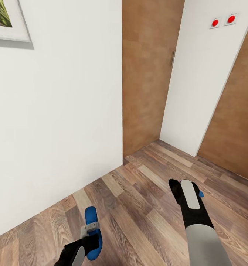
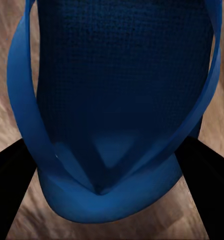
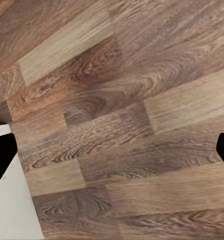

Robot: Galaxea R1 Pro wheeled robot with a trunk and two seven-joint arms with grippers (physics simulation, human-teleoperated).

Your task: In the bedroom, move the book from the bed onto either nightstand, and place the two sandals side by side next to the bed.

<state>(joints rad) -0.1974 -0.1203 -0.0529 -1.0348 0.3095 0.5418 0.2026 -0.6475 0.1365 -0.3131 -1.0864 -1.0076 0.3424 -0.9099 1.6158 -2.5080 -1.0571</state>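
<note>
Nearest the head camera, the left gripper (image 1: 89, 240) pinches a flat bright blue sandal (image 1: 92, 231), its black fingers (image 2: 11, 175) pressed against the sole's edges on both sides, above the brown wood-plank floor (image 1: 146, 207). The right gripper (image 1: 181, 192) hangs over the floor with its fingers (image 3: 1, 157) spread wide apart and nothing between them; a small blue patch (image 1: 200, 193) shows just beside that arm. Ahead stand a white wall (image 1: 57, 122), a brown wooden door (image 1: 148, 74) and two red round buttons (image 1: 223, 20).

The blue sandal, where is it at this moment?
In the head view, the blue sandal is at lower left, held in the left gripper above the wood floor.
</note>
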